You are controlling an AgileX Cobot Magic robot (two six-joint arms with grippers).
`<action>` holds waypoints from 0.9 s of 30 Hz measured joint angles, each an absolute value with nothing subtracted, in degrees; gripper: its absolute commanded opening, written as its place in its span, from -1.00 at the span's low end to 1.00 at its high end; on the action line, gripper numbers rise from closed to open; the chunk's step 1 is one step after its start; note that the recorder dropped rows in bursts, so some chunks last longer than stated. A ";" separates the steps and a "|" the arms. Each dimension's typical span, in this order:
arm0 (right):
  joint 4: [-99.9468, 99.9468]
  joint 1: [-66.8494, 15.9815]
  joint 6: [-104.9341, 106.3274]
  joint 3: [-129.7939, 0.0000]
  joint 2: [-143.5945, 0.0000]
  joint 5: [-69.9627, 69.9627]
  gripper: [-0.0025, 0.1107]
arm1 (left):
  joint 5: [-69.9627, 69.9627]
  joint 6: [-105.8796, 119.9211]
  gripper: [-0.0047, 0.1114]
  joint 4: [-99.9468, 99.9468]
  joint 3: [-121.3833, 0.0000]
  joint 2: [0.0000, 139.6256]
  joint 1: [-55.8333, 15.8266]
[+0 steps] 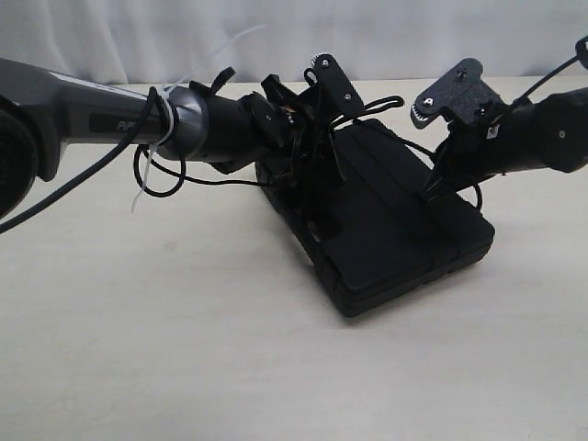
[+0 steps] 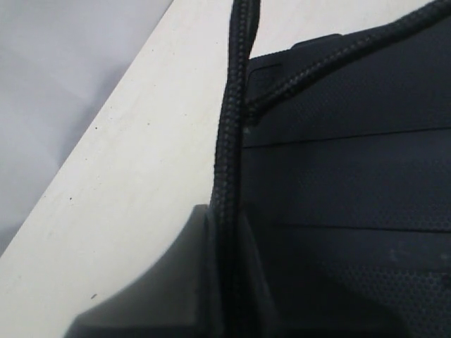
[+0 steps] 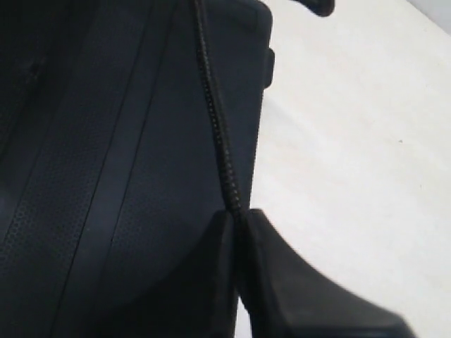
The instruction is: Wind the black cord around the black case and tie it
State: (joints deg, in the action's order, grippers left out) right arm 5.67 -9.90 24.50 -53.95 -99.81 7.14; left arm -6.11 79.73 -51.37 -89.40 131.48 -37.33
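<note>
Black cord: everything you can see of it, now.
The black cord is thin, braided and matte. Both end effectors pinch it. The left end effector holds a strand running beside the edge of the black case, where another strand crosses its top. The right end effector holds a taut strand lying straight over the case.

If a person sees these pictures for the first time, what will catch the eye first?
First the black case, lying flat on the pale table, right of centre in the exterior view. Then the black cord: the left gripper and the right gripper are each shut on it, and it runs across the top of the case.
</note>
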 measured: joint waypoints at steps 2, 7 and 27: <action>5.67 -9.54 24.50 -53.56 -99.81 7.39 -0.89 | -6.11 79.73 -0.92 -51.37 -89.40 131.48 -37.33; 5.67 -8.57 23.49 -53.43 -99.10 7.39 -0.89 | -6.11 79.73 -0.92 -51.37 -89.40 131.48 -37.33; 5.45 -8.29 21.68 -53.33 -97.47 3.85 -0.89 | 3.82 79.96 -0.92 -49.18 -91.34 131.48 -37.33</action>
